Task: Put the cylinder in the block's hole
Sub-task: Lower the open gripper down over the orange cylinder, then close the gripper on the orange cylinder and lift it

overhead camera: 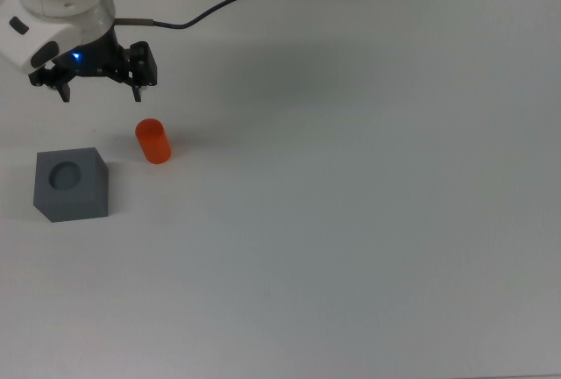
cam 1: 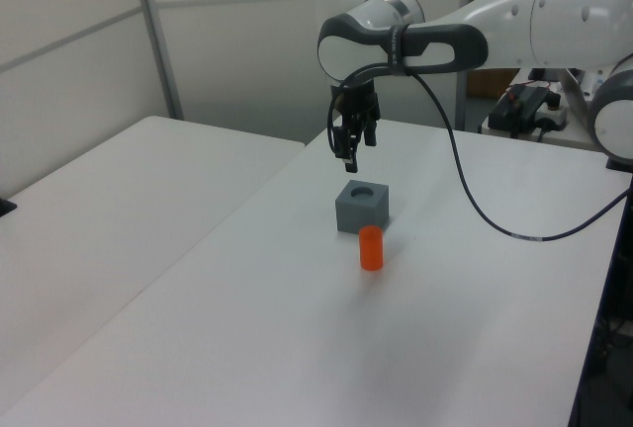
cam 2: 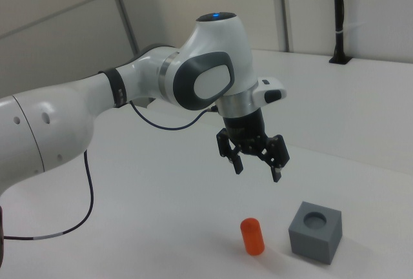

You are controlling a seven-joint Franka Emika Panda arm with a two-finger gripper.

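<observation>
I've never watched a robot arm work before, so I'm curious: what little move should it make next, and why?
Probably it should shift over and come down around the orange cylinder. The gripper is open, holds nothing and hangs above the table, off to one side of the cylinder. The cylinder stands upright beside the grey block, whose hole faces up and is empty, so the cylinder must be picked up first.

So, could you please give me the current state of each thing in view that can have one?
cylinder: upright on the table, free, beside the block, not touching it.
block: on the table, hole facing up and empty.
gripper: open, holding nothing, above the table, clear of both objects.
</observation>
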